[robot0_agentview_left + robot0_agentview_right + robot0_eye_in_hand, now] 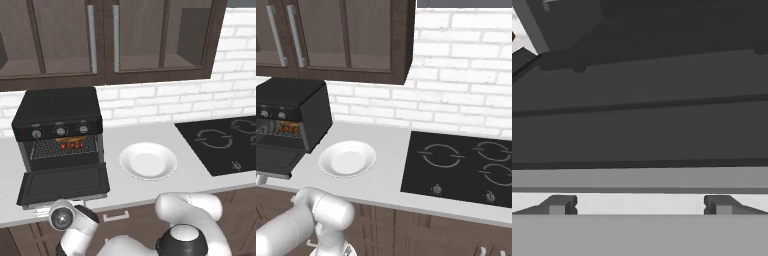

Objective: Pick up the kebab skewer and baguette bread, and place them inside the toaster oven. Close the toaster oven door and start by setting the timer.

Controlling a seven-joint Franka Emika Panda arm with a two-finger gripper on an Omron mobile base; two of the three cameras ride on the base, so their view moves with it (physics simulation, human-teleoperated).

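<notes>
Hand view: pincer [640,205] tips spread wide, holding nothing, close under dark toaster oven door [65,184]. One toaster oven [59,127] on counter [150,187], three knobs; kebab skewer [71,145] on rack, baguette bread indistinct. One white plate [148,160] beside.

The toaster oven [59,120] stands at the left end of the desk [150,187], and its toaster oven door [64,184] lies dropped flat, ending just short of the desk's front edge and barring any low approach straight from the front. Above the door the mouth is open, but the wire rack [47,148] already carries the kebab skewer [70,145] and, it seems, the baguette bread [71,139] behind it. Overhead the cabinets [100,40] leave a clear band above the oven. Right of the door sits a white plate [148,161], with bare desk between it and the cooktop [222,142]. The tool [640,206], jaws spread wide, sits close under the door's edge.
</notes>
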